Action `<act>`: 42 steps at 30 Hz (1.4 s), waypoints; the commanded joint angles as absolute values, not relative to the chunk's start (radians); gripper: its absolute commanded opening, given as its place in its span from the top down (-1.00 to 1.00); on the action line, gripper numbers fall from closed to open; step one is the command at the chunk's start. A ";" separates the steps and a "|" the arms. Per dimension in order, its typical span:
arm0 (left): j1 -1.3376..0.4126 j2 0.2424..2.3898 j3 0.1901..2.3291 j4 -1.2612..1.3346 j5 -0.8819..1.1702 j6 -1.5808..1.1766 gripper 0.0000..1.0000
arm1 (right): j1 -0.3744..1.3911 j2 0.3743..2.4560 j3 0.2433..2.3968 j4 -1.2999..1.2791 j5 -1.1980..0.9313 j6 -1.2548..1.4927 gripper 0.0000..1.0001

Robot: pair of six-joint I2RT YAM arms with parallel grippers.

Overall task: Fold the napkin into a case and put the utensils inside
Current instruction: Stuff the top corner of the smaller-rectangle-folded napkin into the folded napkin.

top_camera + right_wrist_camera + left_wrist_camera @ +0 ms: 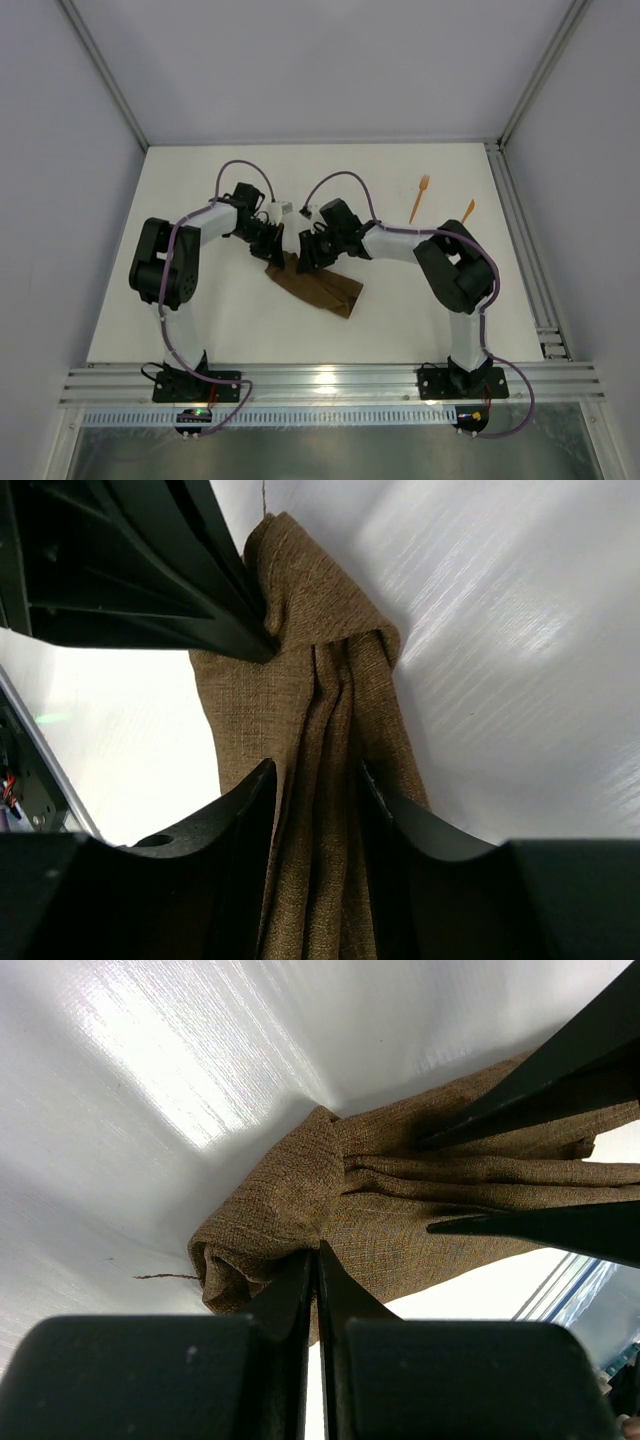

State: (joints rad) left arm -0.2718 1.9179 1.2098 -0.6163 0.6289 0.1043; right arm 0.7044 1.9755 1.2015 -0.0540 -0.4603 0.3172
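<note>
The dark brown napkin (325,290) lies bunched in the middle of the table, its upper end gathered into lengthwise folds. My left gripper (272,250) is shut on a rolled edge of that end (316,1252). My right gripper (305,252) is right beside it, its jaws partly apart with the gathered folds (315,780) between them, not yet gripped. The right gripper's fingers (540,1085) also show in the left wrist view. The orange fork (418,198) and the plain pointed orange utensil (466,212) lie at the back right, away from both grippers.
A white table (200,320) with grey walls on three sides. A metal rail (525,250) runs along the right edge and another (320,380) along the near edge, where the arm bases are bolted. A loose thread (165,1277) trails from the napkin.
</note>
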 commanded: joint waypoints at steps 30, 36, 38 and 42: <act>-0.235 1.879 1.269 -0.733 0.686 0.160 0.99 | 0.626 2.106 1.353 -0.083 -0.558 0.453 0.94; -0.235 1.902 1.284 -0.741 0.718 0.167 0.99 | 0.634 2.105 1.391 -0.069 -0.574 0.439 0.94; -0.235 1.910 1.284 -0.736 0.727 0.169 0.99 | 0.635 2.108 1.414 -0.072 -0.572 0.439 0.94; -0.235 1.905 1.290 -0.738 0.727 0.173 1.00 | 0.632 2.132 1.448 -0.101 -0.551 0.440 0.94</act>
State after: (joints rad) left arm -0.2386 1.9160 1.2564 -0.7124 0.6788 0.1604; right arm 0.6350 2.1117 1.3884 -0.1074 -0.5770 0.4465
